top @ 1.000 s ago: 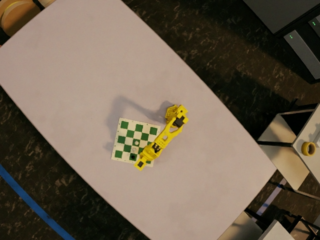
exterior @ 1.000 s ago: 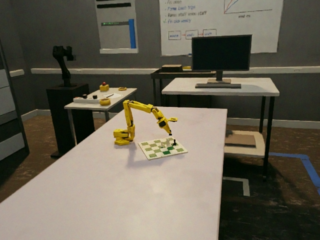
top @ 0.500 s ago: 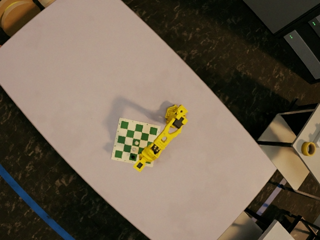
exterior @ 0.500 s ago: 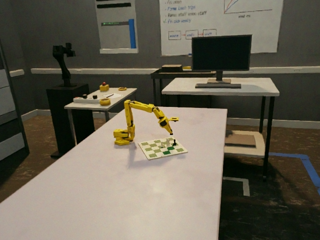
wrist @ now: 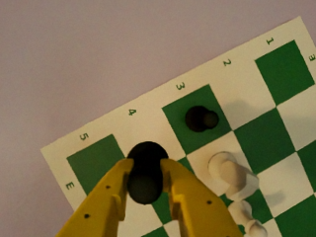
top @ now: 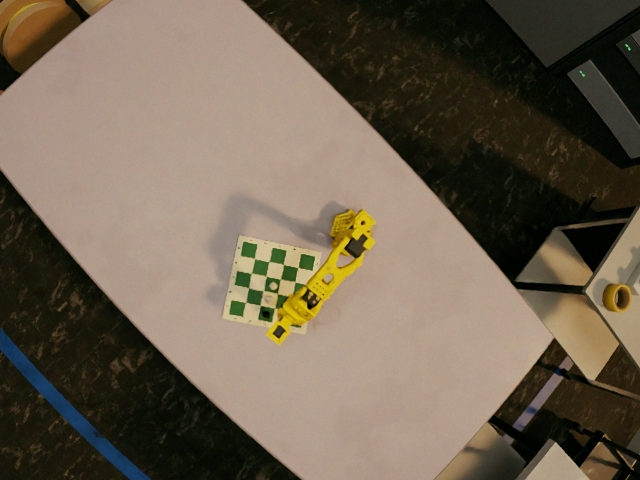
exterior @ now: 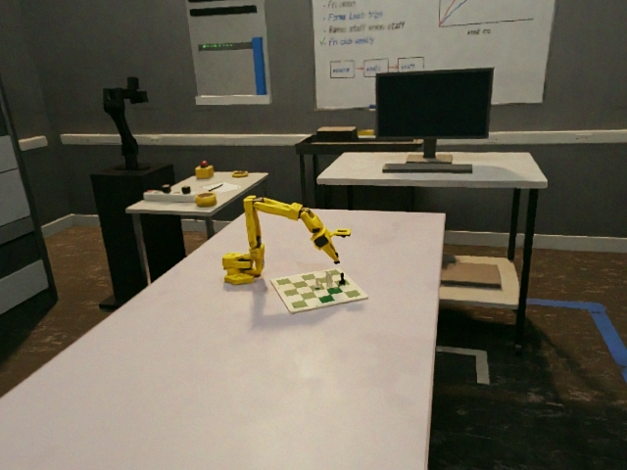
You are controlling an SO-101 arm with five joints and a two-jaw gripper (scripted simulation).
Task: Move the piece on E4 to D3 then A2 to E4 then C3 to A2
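Observation:
In the wrist view my gripper [wrist: 144, 170] is shut on a black piece [wrist: 144, 173] and holds it above the board's edge, over about E4 and D4. A second black piece [wrist: 199, 118] stands on the green square under the label 3, in row E. A large white piece [wrist: 229, 170] is on the white square beside it. A smaller white piece [wrist: 247, 217] is one square further in and looks tilted. In the exterior view the gripper tip [exterior: 335, 260] hangs above the board's far right corner, near the standing black piece [exterior: 342, 277].
The green and white board [top: 269, 282] lies on the pale table, with the arm's base [top: 356, 227] just beyond its corner. The arm hides the board's right edge from above. Side tables and a monitor stand well away.

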